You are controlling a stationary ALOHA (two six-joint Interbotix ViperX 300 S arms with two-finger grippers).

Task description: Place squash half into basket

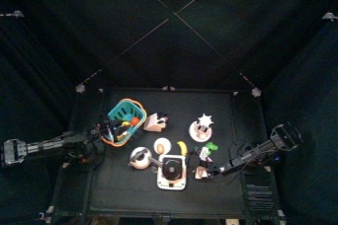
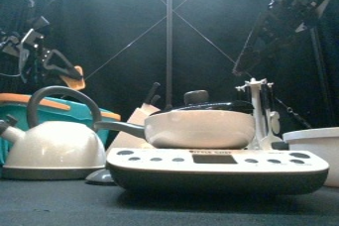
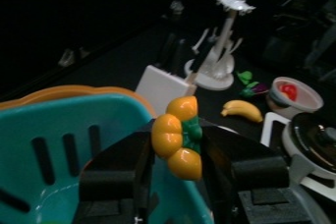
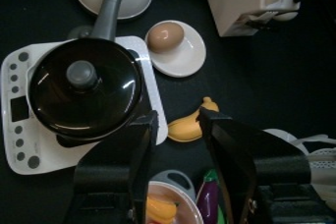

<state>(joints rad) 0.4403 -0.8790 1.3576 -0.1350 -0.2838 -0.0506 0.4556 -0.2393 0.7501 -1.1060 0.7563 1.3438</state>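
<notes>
- The left end effector (image 3: 176,169) is clamped on the squash half (image 3: 176,136), an orange piece with a green middle, held above the rim of the teal basket (image 3: 73,149).
- The basket sits at the tabletop's (image 1: 235,111) left side, with the left arm over it.
- The right end effector (image 4: 180,140) hangs with its jaws apart over a small yellow-orange toy (image 4: 194,123), beside the black pot (image 4: 83,84) on the white stove (image 4: 20,85).

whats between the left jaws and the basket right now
The squash half sits clamped in the left gripper, held just above the teal basket rim; the left wrist view shows it.
</notes>
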